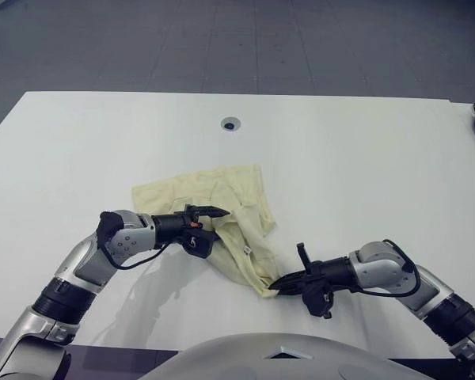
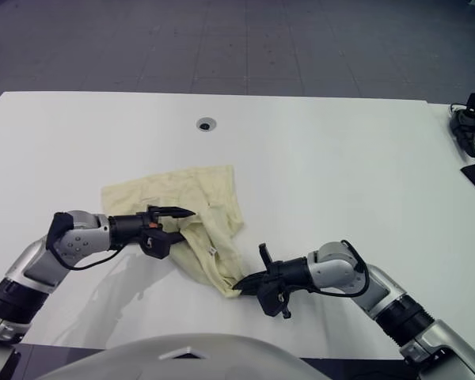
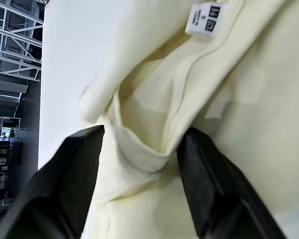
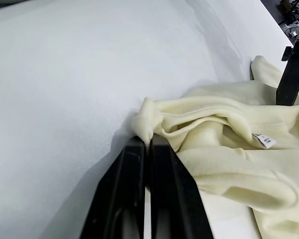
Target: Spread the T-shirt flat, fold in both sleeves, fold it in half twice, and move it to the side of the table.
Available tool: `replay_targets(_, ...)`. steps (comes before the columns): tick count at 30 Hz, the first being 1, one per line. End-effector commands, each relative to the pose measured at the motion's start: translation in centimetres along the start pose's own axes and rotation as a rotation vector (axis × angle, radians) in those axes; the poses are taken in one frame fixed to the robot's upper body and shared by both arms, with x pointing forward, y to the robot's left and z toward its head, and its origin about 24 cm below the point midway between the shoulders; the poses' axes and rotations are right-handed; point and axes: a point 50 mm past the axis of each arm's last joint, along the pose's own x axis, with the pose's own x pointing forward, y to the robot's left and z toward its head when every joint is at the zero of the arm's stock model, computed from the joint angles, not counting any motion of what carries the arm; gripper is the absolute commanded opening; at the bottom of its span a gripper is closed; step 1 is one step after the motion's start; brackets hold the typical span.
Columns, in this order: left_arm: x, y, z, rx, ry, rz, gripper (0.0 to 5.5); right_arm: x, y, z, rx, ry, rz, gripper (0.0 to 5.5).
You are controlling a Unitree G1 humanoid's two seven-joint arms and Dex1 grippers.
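round grommet (image 1: 231, 123), black cables (image 2: 467, 123)

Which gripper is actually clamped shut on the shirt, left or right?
The right gripper: its fingers are pressed together on a corner of the T-shirt. The left gripper has its fingers spread apart, with a loose fold lying between them.

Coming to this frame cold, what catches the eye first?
A crumpled pale yellow T-shirt lies on the white table, toward its near edge. The left pincer stands open astride a fold at the shirt's middle, while the right pincer is shut on its nearest corner.
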Motion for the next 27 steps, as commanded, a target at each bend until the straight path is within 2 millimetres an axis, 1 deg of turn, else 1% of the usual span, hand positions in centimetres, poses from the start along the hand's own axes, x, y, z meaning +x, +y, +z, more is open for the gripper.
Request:
replay_targets(1,0.0,-0.5,-0.3,0.003,0.020,-0.040,1.82,-0.2,0.8,-0.8,0.034,0.062,0.051,0.00)
replay_targets(7,-0.1,-0.5,-0.6,0.003,0.028,-0.042,0.73,-0.2,0.6,-0.8,0.028,0.060,0.047,0.00)
replay_targets(11,-0.6,0.1,-0.9,0.014,0.048,-0.007,0.11,-0.3,0.4,-0.8,0.030,0.060,0.034,0.00)
replay_targets(12,-0.9,0.5,-0.9,0.017,0.051,0.016,0.01,-0.4,0.3,-0.8,0.029,0.059,0.026,0.00)
replay_targets(14,-1.4,1.5,-0.6,0.040,0.045,0.082,0.01,-0.4,0.0,-0.9,0.026,0.058,-0.004,0.00)
replay_targets(17,-2.7,3.5,0.5,0.079,0.014,0.210,0.01,-0.6,-0.7,-1.0,0.015,0.056,-0.062,0.00)
replay_targets(19,-3.5,3.8,1.2,0.092,0.011,0.233,0.01,-0.7,-0.9,-1.0,0.012,0.052,-0.087,0.00)
replay_targets(22,-4.7,2.9,2.0,0.079,0.032,0.188,0.01,-0.8,-1.2,-0.6,0.030,0.024,-0.137,0.00)
replay_targets(23,-4.9,2.3,2.2,0.059,0.037,0.165,0.00,-0.8,-1.3,-0.4,0.041,0.011,-0.155,0.30)
replay_targets(27,-6.2,-0.2,2.6,0.001,0.097,0.087,0.00,-0.7,-1.4,0.1,0.058,-0.007,-0.207,0.85)
